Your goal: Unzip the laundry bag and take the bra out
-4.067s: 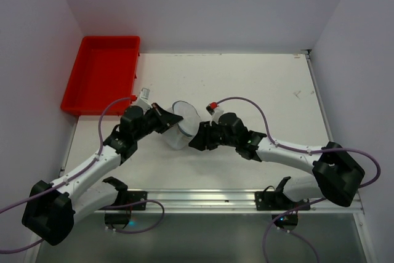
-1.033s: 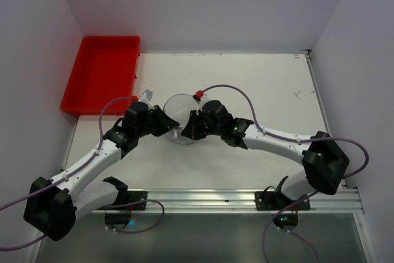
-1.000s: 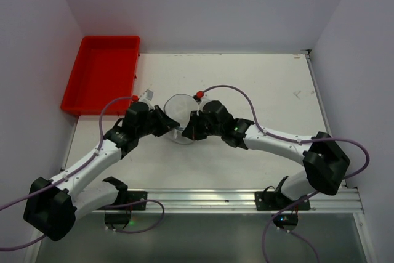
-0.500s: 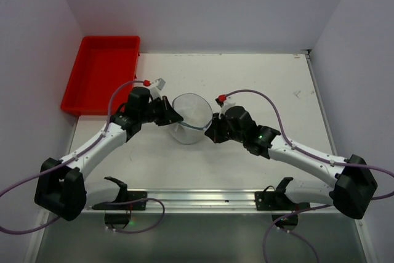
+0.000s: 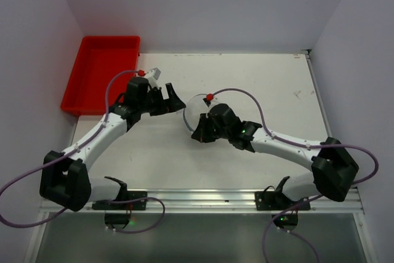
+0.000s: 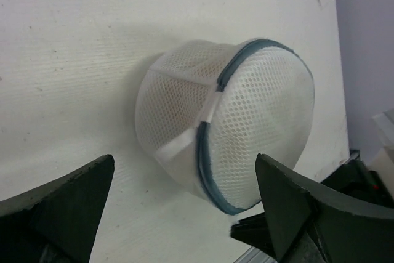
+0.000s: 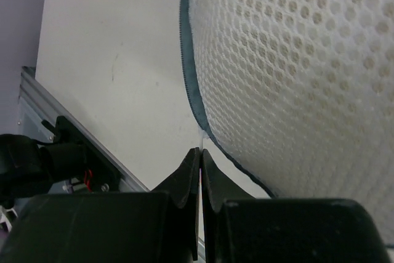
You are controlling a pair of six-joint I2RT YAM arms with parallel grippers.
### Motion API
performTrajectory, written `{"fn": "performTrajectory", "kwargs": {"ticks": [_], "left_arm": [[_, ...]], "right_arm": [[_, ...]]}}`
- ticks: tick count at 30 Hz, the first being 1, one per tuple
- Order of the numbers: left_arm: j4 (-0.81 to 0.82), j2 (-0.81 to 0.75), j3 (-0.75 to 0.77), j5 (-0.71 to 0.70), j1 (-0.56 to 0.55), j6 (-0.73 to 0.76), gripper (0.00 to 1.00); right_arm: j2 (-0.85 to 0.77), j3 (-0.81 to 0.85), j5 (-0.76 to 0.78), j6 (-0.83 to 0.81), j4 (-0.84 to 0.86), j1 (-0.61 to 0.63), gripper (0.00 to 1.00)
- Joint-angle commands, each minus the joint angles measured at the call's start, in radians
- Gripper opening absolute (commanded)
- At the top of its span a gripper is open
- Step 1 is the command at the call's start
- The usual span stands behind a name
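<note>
Top external view: the laundry bag [image 5: 196, 109] is being shown on the table [image 5: 277, 84], well to the right of the red tray [image 5: 101, 72].
Left gripper [image 5: 176, 99]: is being held wide open and empty between the red tray and the bag, just clear of the mesh.
Right gripper [image 5: 196, 132]: is being held fully closed at the bag's dark rim [image 6: 209, 152], at its front end. A thin pale sliver is being pinched, judged to be bag edge.
Zip: is being seen closed; the bra is not being made out through the mesh.
Step in hand: the bag is being steadied for unzipping.
Method: the pull, judged to be lying under the white tab [image 6: 211, 108], is to be gripped squarely and drawn along the rim's curve against the opposite pinch, so the mesh is being tensioned, not crumpled.
</note>
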Motion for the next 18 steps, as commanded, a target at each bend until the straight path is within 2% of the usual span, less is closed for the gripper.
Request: {"fn": "performTrajectory", "kwargs": {"ticks": [1, 5, 10, 13, 16, 18], "left_arm": [[0.004, -0.148, -0.096, -0.101, 0.004, -0.174, 1.0], [0.08, -0.263, -0.211, -0.092, -0.012, -0.268, 0.93], [0.159, -0.216, -0.242, -0.079, -0.066, -0.319, 0.86], [0.203, -0.162, -0.236, -0.082, -0.095, -0.334, 0.77], [0.254, -0.122, -0.23, -0.084, -0.103, -0.349, 0.66], [0.274, -0.105, -0.225, -0.079, -0.108, -0.357, 0.49]], "right_arm": [[0.069, 0.111, -0.009, 0.063, 0.101, 0.013, 0.0], [0.107, 0.164, -0.003, 0.047, 0.102, 0.014, 0.0], [0.109, 0.145, -0.004, 0.04, 0.128, 0.014, 0.0], [0.112, 0.141, -0.007, 0.038, 0.125, 0.014, 0.0], [0.106, 0.126, -0.004, 0.034, 0.124, 0.016, 0.0], [0.089, 0.116, 0.005, 0.027, 0.111, 0.016, 0.0]]}}
